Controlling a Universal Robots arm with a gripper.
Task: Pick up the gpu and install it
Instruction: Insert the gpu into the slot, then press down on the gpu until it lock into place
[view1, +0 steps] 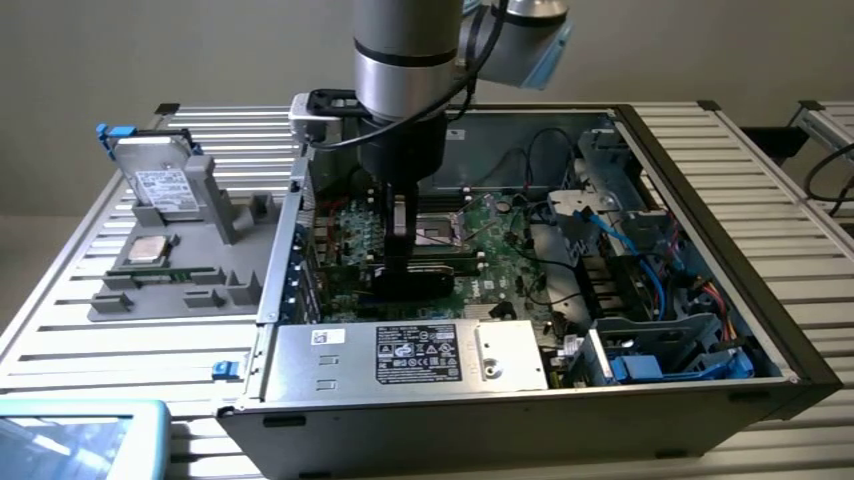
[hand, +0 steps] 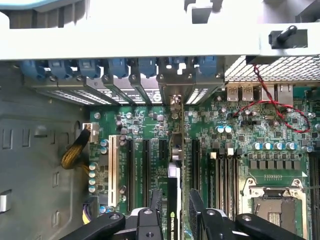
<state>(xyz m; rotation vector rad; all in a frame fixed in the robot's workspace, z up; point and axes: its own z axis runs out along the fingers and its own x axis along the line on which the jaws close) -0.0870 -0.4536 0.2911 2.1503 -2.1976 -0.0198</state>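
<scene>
Exterior view looks down from afar at the open computer case (view1: 667, 190); wrist view looks closely at its motherboard (hand: 220, 150).

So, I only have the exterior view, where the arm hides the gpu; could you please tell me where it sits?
Observer: In the wrist view the gpu stands on edge in a motherboard slot, with its bracket at the case's rear wall.
Operator: Is the gripper clamped on it?
Observer: No. The gripper straddles the card, and a gap shows at each finger.
Operator: Are the neighbouring slots occupied?
Observer: The long slots beside it are empty.
</scene>
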